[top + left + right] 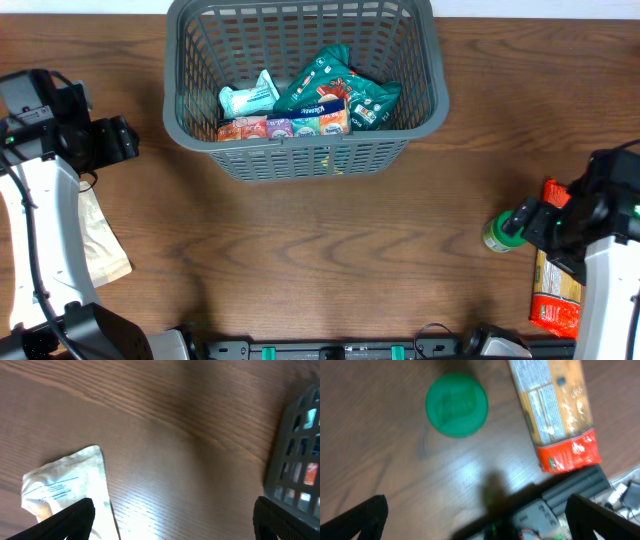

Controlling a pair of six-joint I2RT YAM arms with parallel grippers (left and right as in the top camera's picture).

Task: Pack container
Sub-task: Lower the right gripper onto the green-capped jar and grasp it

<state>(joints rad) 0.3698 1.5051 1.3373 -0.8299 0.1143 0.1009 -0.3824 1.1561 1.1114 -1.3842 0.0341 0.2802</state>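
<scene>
- Right end effector (480,522) is hanging released, empty; green-lidded jar (456,405) is sitting just ahead, orange packet (555,410) beside it.
- Left end effector (180,522) is gaping, empty; container (295,460) is standing beyond its right finger.
- Judgement: centring on the jar before descending, clear of the orange packet, is looking advisable.

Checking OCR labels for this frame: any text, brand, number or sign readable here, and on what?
Nothing can be read with certainty.
Green lid: raised script logo, too blurred.
Orange-and-red packet: panel of small print, too blurred.
White pouch: blue printed lines, too blurred.
Teal bags in the container: white lettering, too small.
Multicoloured pack at its near wall: too small.
</scene>
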